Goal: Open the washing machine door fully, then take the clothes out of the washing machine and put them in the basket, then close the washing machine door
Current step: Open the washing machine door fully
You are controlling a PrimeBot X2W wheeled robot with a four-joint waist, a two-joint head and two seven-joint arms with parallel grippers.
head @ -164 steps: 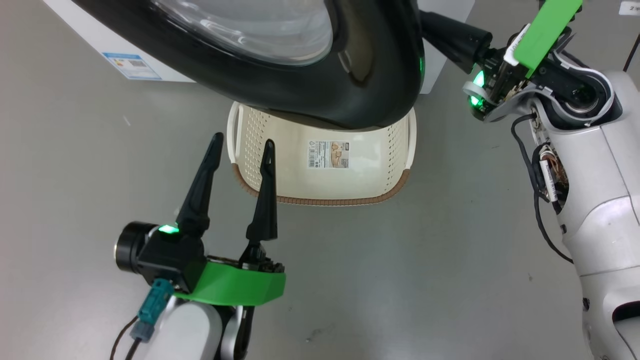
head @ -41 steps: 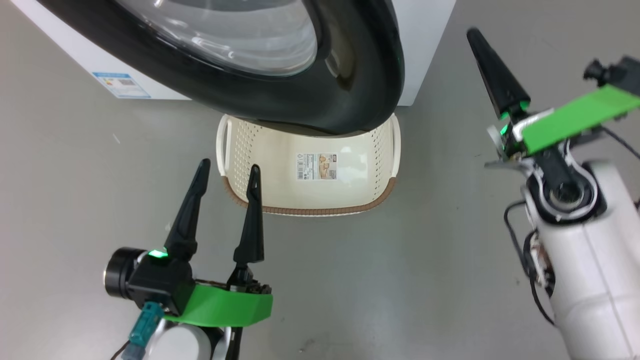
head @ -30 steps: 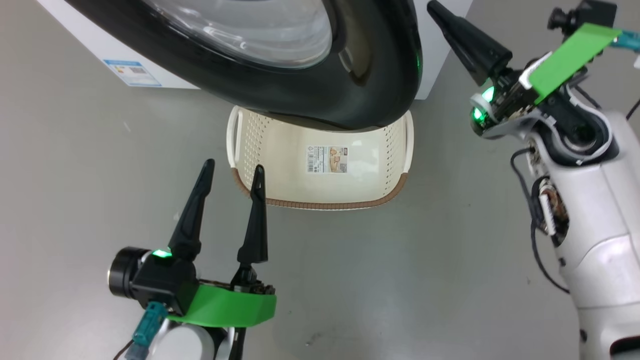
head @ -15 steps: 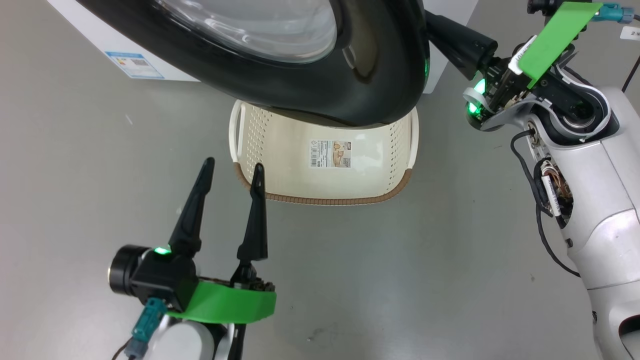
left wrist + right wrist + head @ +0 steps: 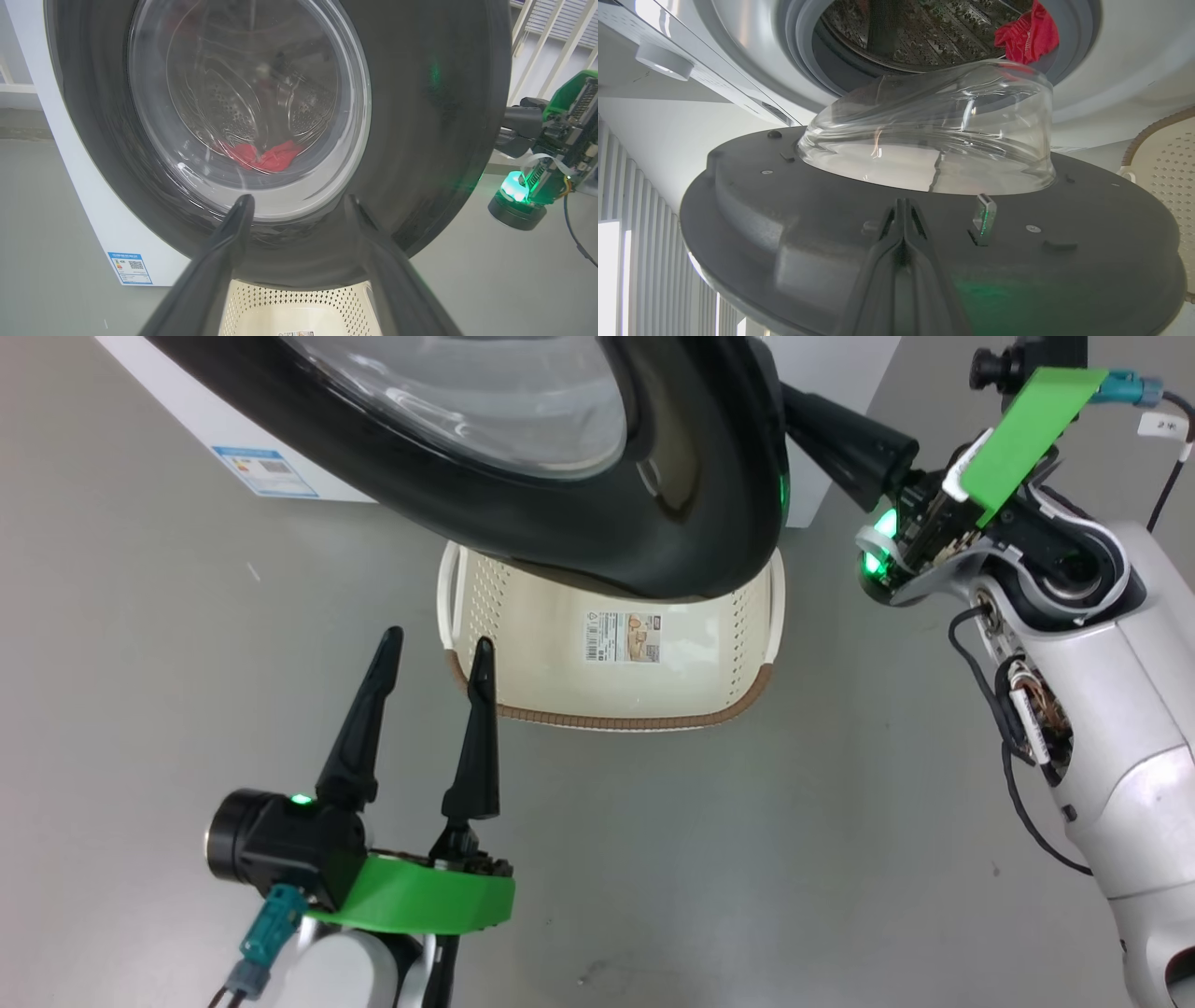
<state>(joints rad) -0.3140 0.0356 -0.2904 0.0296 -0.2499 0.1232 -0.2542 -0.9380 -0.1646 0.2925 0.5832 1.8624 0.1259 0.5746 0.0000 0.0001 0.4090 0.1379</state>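
the washing machine door [image 5: 672,513] is seen swung partly away from the washing machine [image 5: 1111,70], with its black rim hanging over the far part of the basket [image 5: 607,717]. the basket is set on the grey floor [image 5: 747,859] just in front of the machine, and a paper label [image 5: 623,637] is seen on its bottom. the clothes [image 5: 1027,35] are seen as a red heap inside the steel drum, and in the left wrist view they are also made out low down through the door's glass bowl. the left gripper [image 5: 439,637] is held above the floor near the basket's left front corner, its jaws spread wide with nothing between them. the right gripper [image 5: 903,201] is placed behind the door, its jaws pressed together on nothing. its tips are set at the grey inner face just below the glass bowl, beside the metal latch [image 5: 984,219]; whether contact is made cannot be told.
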